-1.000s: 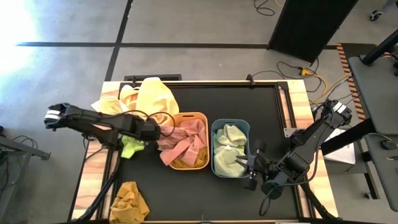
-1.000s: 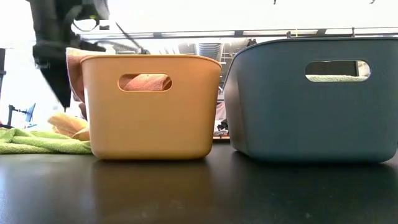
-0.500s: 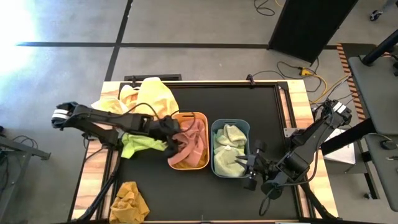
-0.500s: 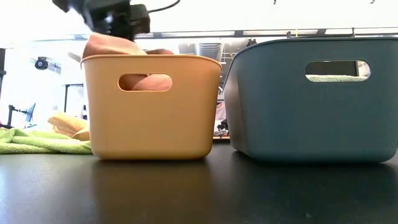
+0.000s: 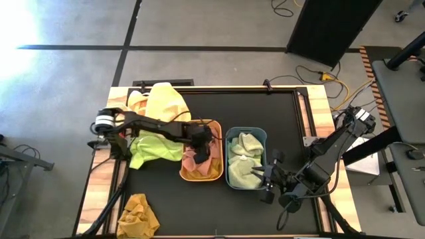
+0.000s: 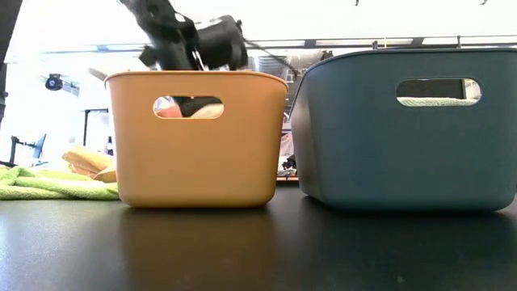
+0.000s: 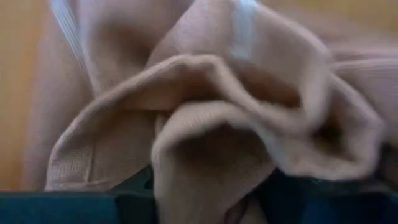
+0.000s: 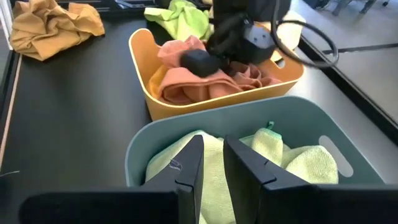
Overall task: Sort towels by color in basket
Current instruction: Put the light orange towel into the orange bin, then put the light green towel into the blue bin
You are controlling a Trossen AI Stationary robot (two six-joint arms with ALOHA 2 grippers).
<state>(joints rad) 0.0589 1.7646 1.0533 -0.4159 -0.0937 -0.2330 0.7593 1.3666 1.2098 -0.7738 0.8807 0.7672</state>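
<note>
My right gripper [image 8: 212,163] waits nearest the table's front, just off the blue tub's [image 5: 230,138] right corner, its two fingers drawn almost together with only a thin slit between them and nothing in it. Past those fingers lie the pale green towels [image 8: 292,158], bunched inside the blue tub with a small green tag sticking up.

Beyond that, my left gripper [image 5: 201,141] is down in the orange tub [image 8: 144,46], pressed into the salmon towels [image 8: 186,87]. Through my left wrist camera I see only folds of pink cloth [image 7: 205,124] right against the lens; my fingers are buried in it, so I cannot tell whether they are parted or gripping. The pink heap runs lengthwise along the tub, from the tub's far end toward its near end, and fills most of it.

A second ago my left gripper was outside the tub on its left, with pink cloth draped over that wall; now the arm reaches in over the rim and the cloth is all inside. My right arm has not moved.

Farther left, the lime towel [image 5: 154,147] lies spread flat beside the orange tub. The yellow towel [image 5: 163,103] sits at the far left edge, and the mustard towel [image 5: 138,214] is crumpled at the near left corner.
</note>
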